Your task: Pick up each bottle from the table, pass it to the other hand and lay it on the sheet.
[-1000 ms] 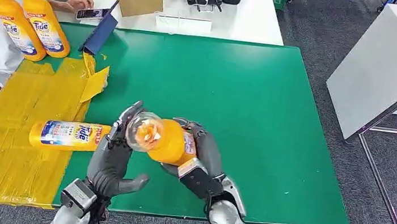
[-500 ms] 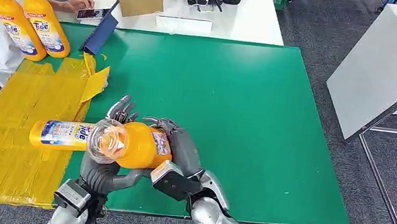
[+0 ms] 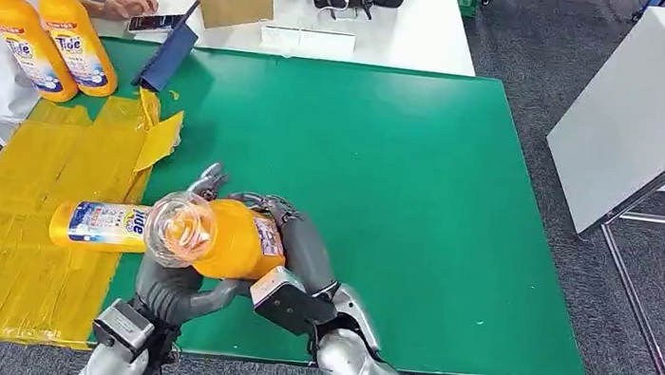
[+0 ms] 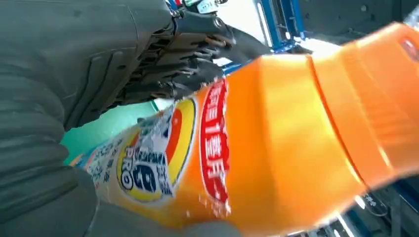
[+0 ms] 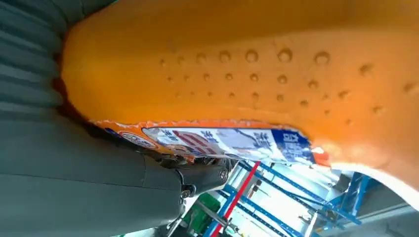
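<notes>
Comparing with a second ago, I see the orange bottle (image 3: 225,237) has travelled from the lower centre of the head view leftward, so it now hangs over the seam between the green mat (image 3: 388,175) and the yellow sheet (image 3: 11,205), just right of the bottle already lying there (image 3: 109,225). Over the last half second it has hardly moved, which I judge to mean the handover is under way rather than finished. My right hand (image 3: 298,241) wraps the bottle's body from the right, fingers curled over the top. My left hand (image 3: 172,278) cups it from beneath and behind, fingertips showing above the shoulder and thumb underneath; only the right hand is gripping it, the left just starting to close. In the left wrist view the bottle (image 4: 257,143) lies against the palm.

The bottle is bright orange plastic, its clear domed cap facing the camera, with a red and blue label and a dimpled patch on its back (image 5: 276,69). Two more bottles (image 3: 46,33) stand upright at the upper left of the frame.
</notes>
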Controlling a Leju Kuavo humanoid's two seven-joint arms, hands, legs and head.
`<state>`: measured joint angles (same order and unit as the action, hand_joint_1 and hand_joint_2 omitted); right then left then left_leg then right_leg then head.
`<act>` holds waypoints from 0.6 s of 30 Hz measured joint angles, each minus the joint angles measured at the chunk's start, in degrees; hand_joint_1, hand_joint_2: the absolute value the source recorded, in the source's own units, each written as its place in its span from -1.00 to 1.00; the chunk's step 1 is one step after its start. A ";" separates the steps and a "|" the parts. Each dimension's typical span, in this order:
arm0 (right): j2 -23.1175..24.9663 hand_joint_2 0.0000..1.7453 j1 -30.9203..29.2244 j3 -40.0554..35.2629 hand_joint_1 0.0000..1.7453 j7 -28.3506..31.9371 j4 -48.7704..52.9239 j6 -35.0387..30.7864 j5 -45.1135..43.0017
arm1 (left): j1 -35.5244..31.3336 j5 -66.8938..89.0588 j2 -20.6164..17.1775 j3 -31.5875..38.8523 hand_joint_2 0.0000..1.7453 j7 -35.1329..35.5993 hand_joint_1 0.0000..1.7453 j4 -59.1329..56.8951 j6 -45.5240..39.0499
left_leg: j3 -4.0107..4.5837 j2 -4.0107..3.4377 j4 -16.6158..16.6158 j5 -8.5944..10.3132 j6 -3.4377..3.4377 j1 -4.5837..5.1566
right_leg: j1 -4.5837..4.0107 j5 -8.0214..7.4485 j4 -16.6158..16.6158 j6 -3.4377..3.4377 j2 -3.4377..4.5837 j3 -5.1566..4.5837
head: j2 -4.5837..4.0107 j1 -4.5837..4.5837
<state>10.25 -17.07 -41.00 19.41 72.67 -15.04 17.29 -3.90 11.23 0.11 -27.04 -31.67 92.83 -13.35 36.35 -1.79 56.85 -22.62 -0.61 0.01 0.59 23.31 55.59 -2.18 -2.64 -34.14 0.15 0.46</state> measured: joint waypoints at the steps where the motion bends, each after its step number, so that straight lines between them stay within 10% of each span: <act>1: 0.00 1.00 0.00 0.00 1.00 -0.07 0.00 0.00 -0.18 | -0.02 -0.07 0.02 -0.15 1.00 -0.09 1.00 -0.02 0.00 | 0.00 0.00 0.00 0.00 0.00 0.00 | 0.00 0.00 0.00 0.00 0.00 0.00 | 0.00 0.00; 18: -0.04 1.00 0.01 -0.07 1.00 -0.11 0.00 0.00 -1.29 | -0.70 -1.29 0.07 -0.26 1.00 -0.39 1.00 -0.48 -0.74 | 0.00 0.00 0.00 0.00 0.00 0.00 | 0.00 0.00 0.00 0.00 0.00 -0.01 | 0.00 0.00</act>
<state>10.21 -17.06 -41.07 19.30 72.67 -15.04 16.00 -4.59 9.94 0.17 -27.30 -32.06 92.35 -14.10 36.35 -1.79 56.85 -22.62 -0.62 0.01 0.60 23.31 55.59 -2.18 -2.64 -34.15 0.15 0.46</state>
